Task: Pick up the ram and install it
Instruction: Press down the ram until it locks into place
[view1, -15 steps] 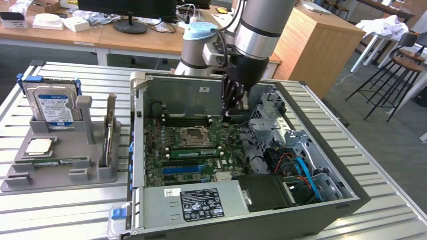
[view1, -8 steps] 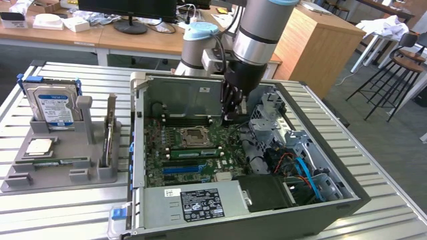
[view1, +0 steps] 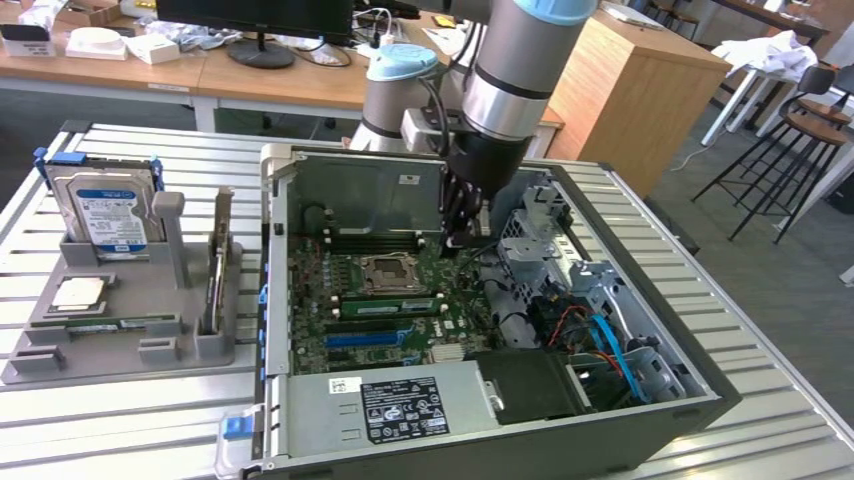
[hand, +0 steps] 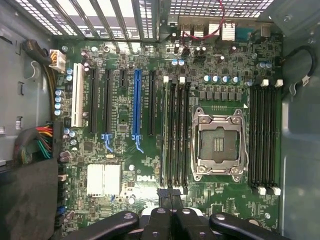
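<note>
My claw (view1: 462, 238) (hand: 169, 193) hangs inside the open dark-grey metal computer case (view1: 360, 190). Its fingers are pressed together, with nothing pinched between them. The tips sit over one end of a bank of black memory slots (hand: 179, 130) on the green motherboard (view1: 320, 300) (hand: 125, 150). That bank runs between the square silver CPU socket (view1: 387, 270) (hand: 218, 145) and the long blue expansion slot (view1: 360, 340) (hand: 136, 105).

The ram, a slim long green circuit-board stick (view1: 387, 304) (hand: 165, 130), stands on edge in that bank, in the slot on the blue-slot side. My tips don't touch it.

The case stands on the slatted metal tabletop (view1: 134, 150), toward the edge at the exterior view's right. A grey plastic holder tray (view1: 80, 350) sits by the edge at the exterior view's left, well apart from my claw. In it:
- a blue-labelled hard drive (view1: 107, 205), upright at the tray's far end
- a tall brownish expansion card (view1: 218, 262), upright along the side nearest the case
- a twin green memory stick (view1: 120, 322), upright toward the near edge
</note>
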